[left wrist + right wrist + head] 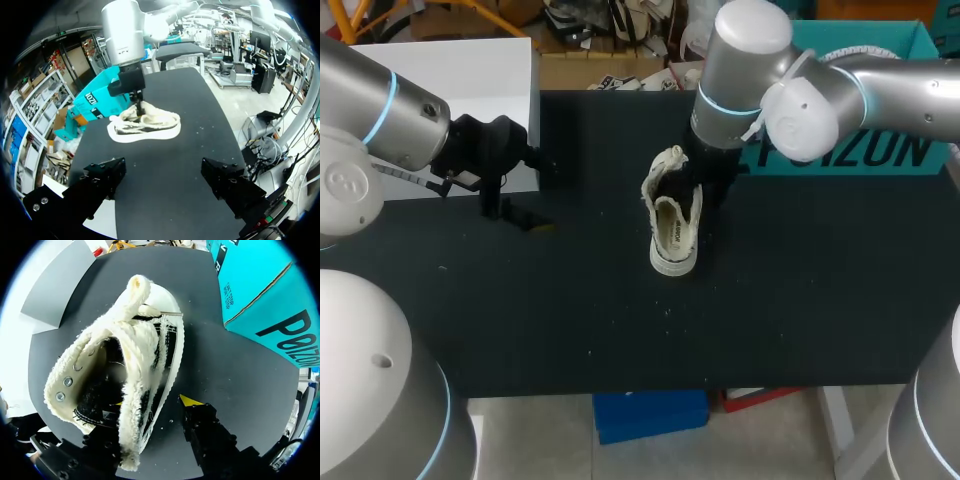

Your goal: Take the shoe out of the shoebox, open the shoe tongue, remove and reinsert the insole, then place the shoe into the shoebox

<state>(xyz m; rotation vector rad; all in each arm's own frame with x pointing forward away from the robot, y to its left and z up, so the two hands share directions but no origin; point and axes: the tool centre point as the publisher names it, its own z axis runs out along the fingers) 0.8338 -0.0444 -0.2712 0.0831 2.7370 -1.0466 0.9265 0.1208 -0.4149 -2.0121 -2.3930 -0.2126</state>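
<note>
The black table (620,340) is bare along its near edge. On its left side the left gripper (164,167) hangs well above the surface. Its 2 fingers (100,181) are spread wide with nothing between them, only the dark tabletop showing in the gap.

Near the middle of the table lies the shoe (674,215), a cream canvas low-top with a white sole and frayed, fuzzy edging. It is out of the box and on the tabletop, heel towards the near edge and toe pointing away. The mouth is spread open, the tongue and laces are pushed to 1 side, and the dark inside is exposed.

The right arm comes in from the right and bends down over the shoe. The right gripper (155,404) straddles the shoe's side wall with its fingers apart. 1 finger goes down inside the opening, mostly hidden by the tongue. The other finger's yellow tip (190,400) is outside, just beside the sole, with a sliver of table between them.

Beyond the shoe, at the far right of the table, sits the teal shoebox (880,150). At the far left a white box (450,85) rests just behind the left gripper.
</note>
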